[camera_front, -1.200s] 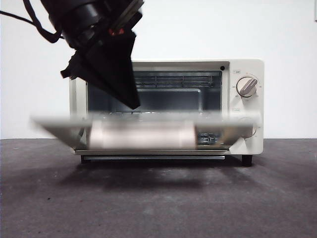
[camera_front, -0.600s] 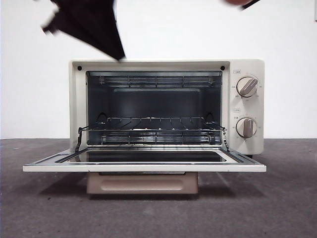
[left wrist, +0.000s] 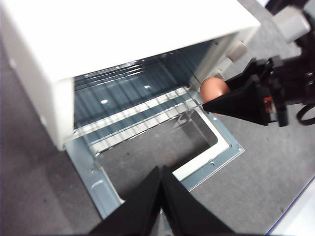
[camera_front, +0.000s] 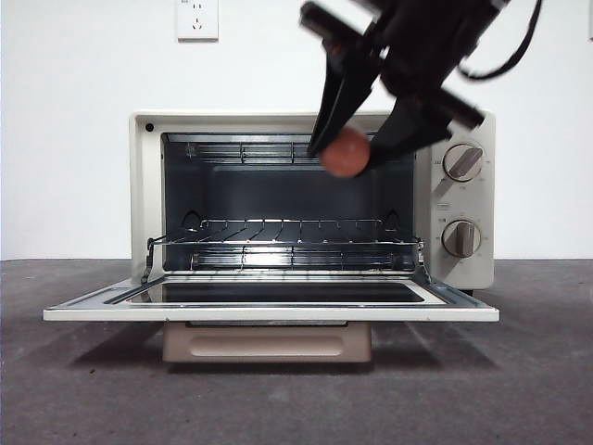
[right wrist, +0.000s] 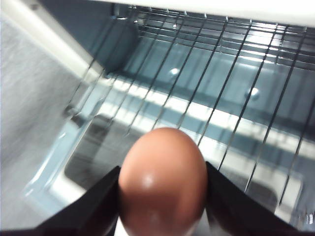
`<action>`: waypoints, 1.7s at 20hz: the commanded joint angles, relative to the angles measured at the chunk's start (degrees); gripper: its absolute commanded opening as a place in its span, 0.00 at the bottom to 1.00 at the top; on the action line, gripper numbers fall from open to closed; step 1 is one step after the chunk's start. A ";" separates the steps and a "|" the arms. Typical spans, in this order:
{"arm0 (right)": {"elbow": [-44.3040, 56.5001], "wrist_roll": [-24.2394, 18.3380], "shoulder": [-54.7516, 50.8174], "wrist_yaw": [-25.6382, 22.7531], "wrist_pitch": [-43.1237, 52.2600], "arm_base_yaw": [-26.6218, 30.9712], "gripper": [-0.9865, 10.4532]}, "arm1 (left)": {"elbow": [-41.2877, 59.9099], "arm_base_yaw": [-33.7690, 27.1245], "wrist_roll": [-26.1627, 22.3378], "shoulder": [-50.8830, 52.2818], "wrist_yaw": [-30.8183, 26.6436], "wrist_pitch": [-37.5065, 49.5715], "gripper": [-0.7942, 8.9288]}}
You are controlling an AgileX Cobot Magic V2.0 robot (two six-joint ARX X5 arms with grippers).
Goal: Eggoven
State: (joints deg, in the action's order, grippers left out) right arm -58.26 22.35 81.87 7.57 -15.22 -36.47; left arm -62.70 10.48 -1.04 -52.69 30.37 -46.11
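Already the oven [camera_front: 310,199] door [camera_front: 271,308] is laid flat and the wire rack [camera_front: 287,243] is bare. An egg [camera_front: 346,152] is clamped between the jaws of the right gripper [camera_front: 357,148], held in the air before the upper right of the opening, above the door. It has yet to be set on the rack. The left gripper [left wrist: 161,179] is pressed closed on nothing, held back above the door.

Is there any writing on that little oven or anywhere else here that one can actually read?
No text here is legible.
Small labels above each dial on the toaster oven: too small to read.
Tick marks and numbers around the dials: too small to read.
The egg in the right gripper: unmarked.
The wall socket: no readable marking.
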 commanded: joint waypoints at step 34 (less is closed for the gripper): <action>-1.22 0.98 14.69 -4.24 16.98 2.84 0.31 | 4.70 -6.67 -0.81 1.44 7.17 1.03 0.09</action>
State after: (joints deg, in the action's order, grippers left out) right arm -58.48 22.81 94.98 3.33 1.56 -33.06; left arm -57.45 3.86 -1.04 -50.94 37.41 -45.36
